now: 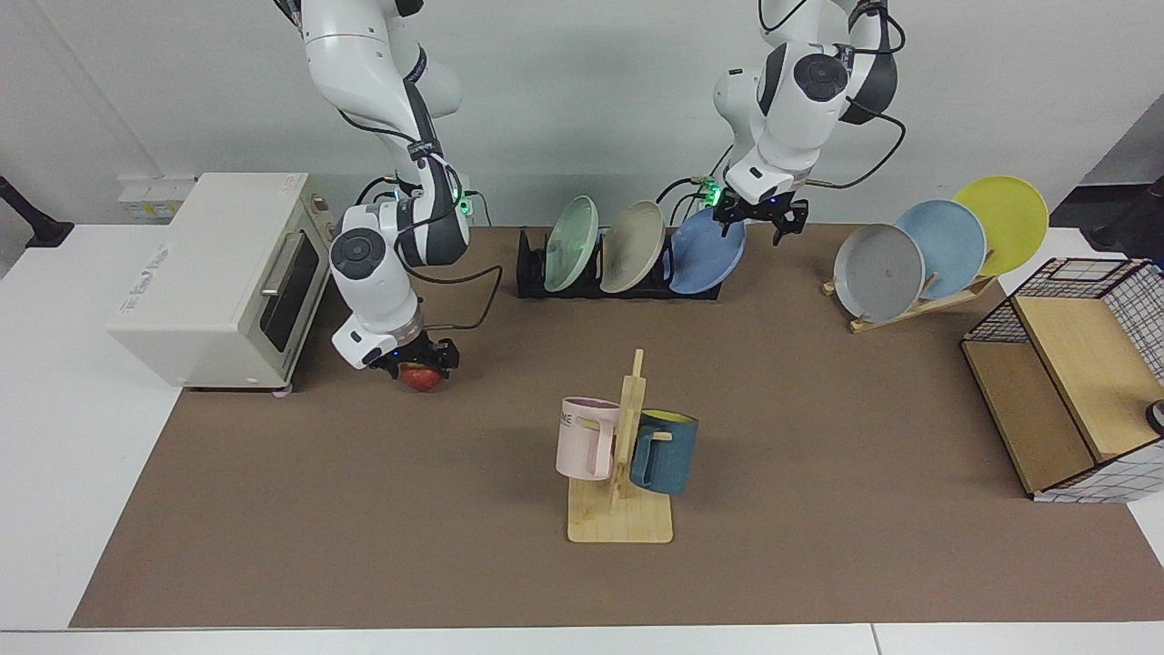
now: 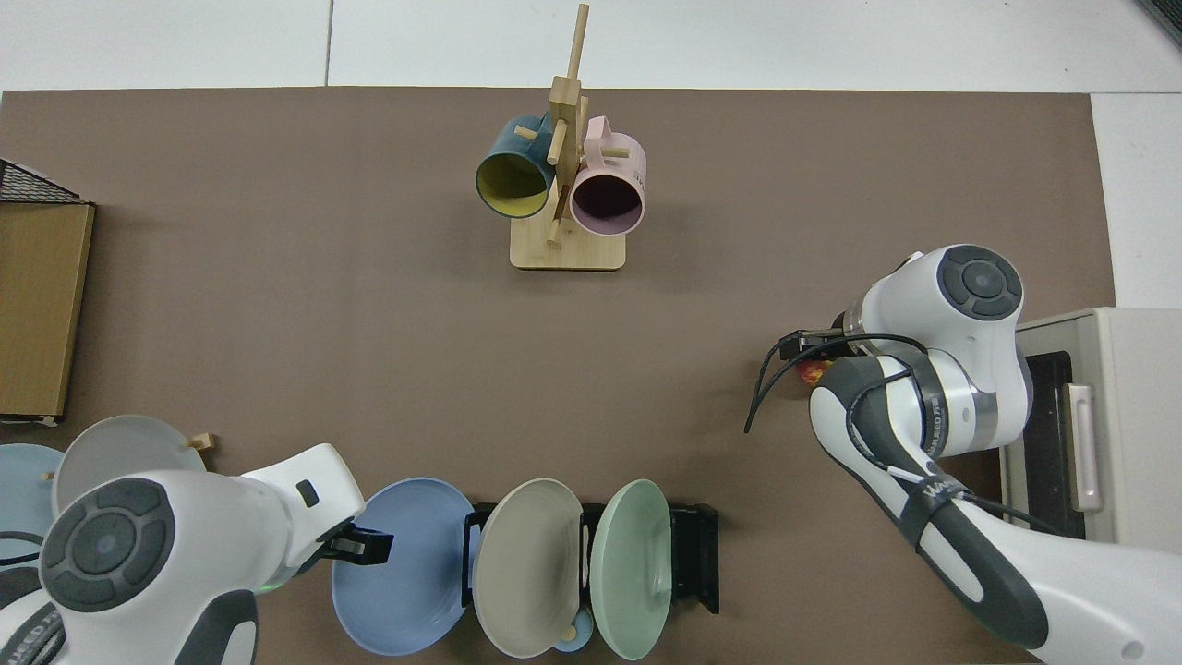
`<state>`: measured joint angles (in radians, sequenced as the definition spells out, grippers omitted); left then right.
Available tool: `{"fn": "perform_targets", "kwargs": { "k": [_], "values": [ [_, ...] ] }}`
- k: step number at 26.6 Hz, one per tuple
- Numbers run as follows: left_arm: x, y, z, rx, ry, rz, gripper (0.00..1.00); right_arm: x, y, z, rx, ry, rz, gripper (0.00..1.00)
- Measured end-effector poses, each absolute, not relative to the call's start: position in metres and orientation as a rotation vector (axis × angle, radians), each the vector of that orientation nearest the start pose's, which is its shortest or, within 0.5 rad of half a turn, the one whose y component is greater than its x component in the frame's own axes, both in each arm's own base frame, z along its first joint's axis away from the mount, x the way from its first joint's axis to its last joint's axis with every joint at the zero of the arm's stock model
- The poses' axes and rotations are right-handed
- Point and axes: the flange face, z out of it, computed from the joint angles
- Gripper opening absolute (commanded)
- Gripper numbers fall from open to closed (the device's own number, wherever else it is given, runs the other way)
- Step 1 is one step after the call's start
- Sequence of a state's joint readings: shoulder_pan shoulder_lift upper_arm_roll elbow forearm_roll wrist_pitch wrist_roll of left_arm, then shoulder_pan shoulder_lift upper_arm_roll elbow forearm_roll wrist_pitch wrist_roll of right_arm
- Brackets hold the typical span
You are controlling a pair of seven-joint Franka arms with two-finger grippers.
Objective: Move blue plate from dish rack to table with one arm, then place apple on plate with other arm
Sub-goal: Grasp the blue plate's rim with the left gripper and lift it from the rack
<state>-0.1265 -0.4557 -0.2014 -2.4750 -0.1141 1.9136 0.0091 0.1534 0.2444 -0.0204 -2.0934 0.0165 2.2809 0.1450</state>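
The blue plate [image 1: 705, 259] [image 2: 406, 573] stands tilted in the end slot of the black dish rack [image 1: 530, 268] [image 2: 697, 554], next to a beige and a green plate. My left gripper [image 1: 755, 223] [image 2: 365, 547] is open at the plate's upper outer rim, with one finger over the edge. The apple [image 1: 420, 377] [image 2: 813, 372] rests on the brown mat of the table [image 1: 818, 409] beside the oven. My right gripper [image 1: 418, 362] [image 2: 802, 344] hangs open just over it, fingers straddling its top. In the top view the arm hides most of the apple.
A cream toaster oven [image 1: 218, 273] stands close behind the right arm. A wooden mug stand [image 1: 618, 455] with a pink and a teal mug is mid-mat. A slanted wooden rack [image 1: 983, 285] holds grey, pale blue and yellow plates. A wire-sided wooden crate [image 1: 1064, 391] sits at the edge.
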Motion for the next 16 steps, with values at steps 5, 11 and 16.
{"fn": "perform_targets", "kwargs": {
  "k": [5, 11, 16],
  "values": [
    [0.352, -0.157, 0.434, -3.048, 0.465, 0.146, 0.78, 0.567, 0.076, 0.301, -3.141, 0.037, 0.087, 0.31],
    [0.341, -0.170, 0.424, -2.976, 0.456, 0.094, 0.31, 0.567, 0.076, 0.301, -3.141, 0.037, 0.087, 0.00],
    [0.342, -0.166, 0.421, -2.943, 0.462, 0.078, 0.00, 0.567, 0.076, 0.301, -3.141, 0.037, 0.087, 0.00]
  ]
}}
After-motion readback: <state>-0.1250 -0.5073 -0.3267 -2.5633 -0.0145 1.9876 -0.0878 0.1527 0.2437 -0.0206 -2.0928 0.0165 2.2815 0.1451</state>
